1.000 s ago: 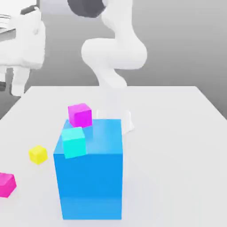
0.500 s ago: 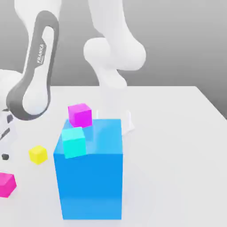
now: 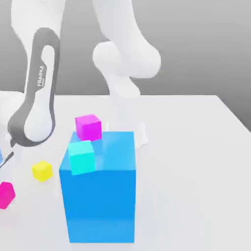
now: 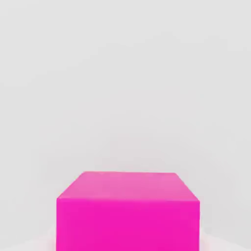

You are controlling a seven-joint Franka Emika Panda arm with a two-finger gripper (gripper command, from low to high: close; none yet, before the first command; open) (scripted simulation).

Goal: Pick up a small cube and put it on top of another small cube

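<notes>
Pink cube [image 3: 6, 194] [image 4: 127, 212] is being lifted off the white table [image 3: 196, 162] at the exterior view's left edge, near the yellow cube [image 3: 42, 170], right under my hand; it's between my fingers.

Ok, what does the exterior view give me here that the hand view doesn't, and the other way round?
Exterior view alone: the arm, the big blue block with a cyan cube at its upper corner, a purple-pink cube behind it, a yellow cube, and the table edges. Hand view alone: a close look at one flat face and the top of a magenta cube. Shared: probably that same magenta cube, at the exterior view's left edge, and the white table surface.
</notes>
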